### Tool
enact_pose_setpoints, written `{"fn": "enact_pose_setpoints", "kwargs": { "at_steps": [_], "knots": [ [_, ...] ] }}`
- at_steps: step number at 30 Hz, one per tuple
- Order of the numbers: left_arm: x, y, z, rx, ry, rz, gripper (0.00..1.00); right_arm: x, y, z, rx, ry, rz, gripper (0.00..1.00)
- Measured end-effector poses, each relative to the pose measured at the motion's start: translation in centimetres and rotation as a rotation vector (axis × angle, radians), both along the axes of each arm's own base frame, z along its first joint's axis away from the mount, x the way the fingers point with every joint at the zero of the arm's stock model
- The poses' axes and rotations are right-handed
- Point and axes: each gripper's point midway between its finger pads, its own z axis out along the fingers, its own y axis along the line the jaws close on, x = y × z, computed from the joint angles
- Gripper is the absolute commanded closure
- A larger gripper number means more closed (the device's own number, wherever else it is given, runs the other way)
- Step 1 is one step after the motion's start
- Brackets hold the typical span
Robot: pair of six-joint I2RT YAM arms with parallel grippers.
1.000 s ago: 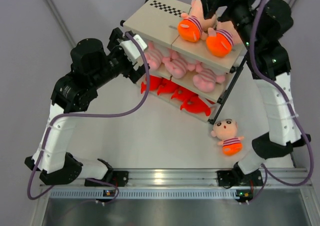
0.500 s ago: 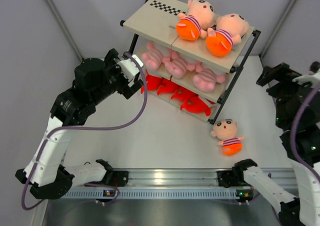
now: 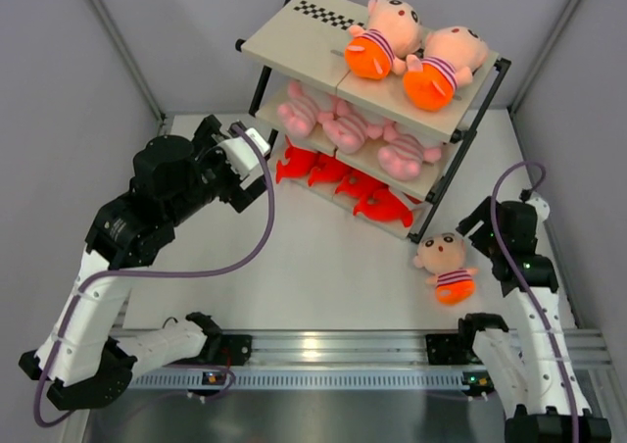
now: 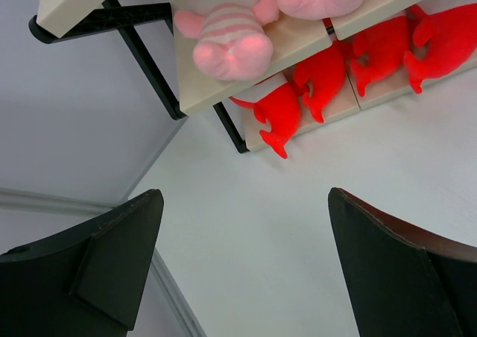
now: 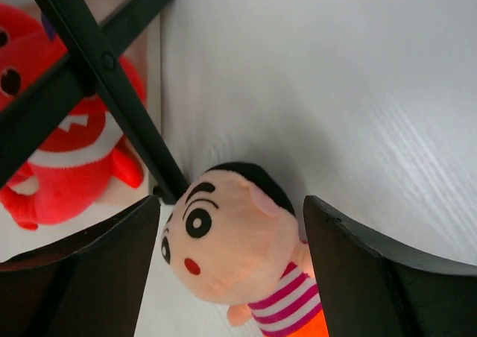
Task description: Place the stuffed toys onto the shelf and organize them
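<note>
— Right claw (image 5: 227,225), see it? Spread wide with nothing in it, hanging over the doll (image 3: 446,267) that lies on the table (image 3: 323,267).

— Where is the doll from it, exactly?

— In the overhead view it sits just left of that claw, in the lower right of the frame. In the wrist view its head shows low in the centre, between the two dark fingers. Whether they touch it, I can't tell.

— And which way does it lie?

— Face up, with its head toward the upper left and its orange shorts toward the lower right. The head is right at the foot of the shelf's black leg (image 5: 139,132), touching or just beside. I'd guess that leg crowds whichever finger comes down on that side.

— What about the left claw (image 4: 246,262)?

— Open too, and empty. It faces the left end of the shelf (image 3: 294,36), well apart from the doll, so the right arm is much the nearer.

— What's on the shelf?

— The top board has two dolls (image 3: 387,31) at its right end and is bare toward the checkered strip. Three pink animals (image 3: 348,124) are on the middle board, and red toys (image 3: 343,183) are on the bottom.
</note>
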Motion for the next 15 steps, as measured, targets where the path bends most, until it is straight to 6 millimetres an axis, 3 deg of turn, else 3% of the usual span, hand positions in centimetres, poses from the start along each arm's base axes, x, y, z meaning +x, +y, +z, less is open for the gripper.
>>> {"fn": "enact_pose_setpoints", "kwargs": {
  "at_steps": [4, 8, 10, 11, 12, 14, 15],
  "knots": [
    [0.0, 0.0, -0.1, -0.001, 0.006, -0.002, 0.02, -0.1, 2.3, -3.4, 0.115, 0.073, 0.078, 0.21],
    [-0.1, -0.1, -0.3, 0.001, 0.011, -0.005, 0.02, -0.9, 2.8, -5.9, 0.142, 0.135, 0.088, 0.21],
    [-0.2, -0.1, -0.3, 0.001, 0.014, -0.009, 0.02, -1.2, 3.0, -6.8, 0.153, 0.154, 0.096, 0.27],
    [-0.2, -0.1, -0.3, 0.001, 0.015, -0.009, 0.02, -1.3, 3.3, -7.3, 0.168, 0.159, 0.11, 0.34],
    [-0.2, -0.1, -0.4, 0.002, 0.018, -0.01, 0.02, -1.3, 3.7, -7.7, 0.182, 0.163, 0.125, 0.54],
    [-0.3, -0.2, -0.4, 0.0, 0.02, -0.014, 0.03, -1.4, 4.4, -8.4, 0.21, 0.173, 0.155, 0.79],
    [-0.3, -0.3, -0.4, -0.001, 0.022, -0.018, 0.03, -1.6, 4.7, -8.7, 0.227, 0.179, 0.16, 0.98]
  ]
}}
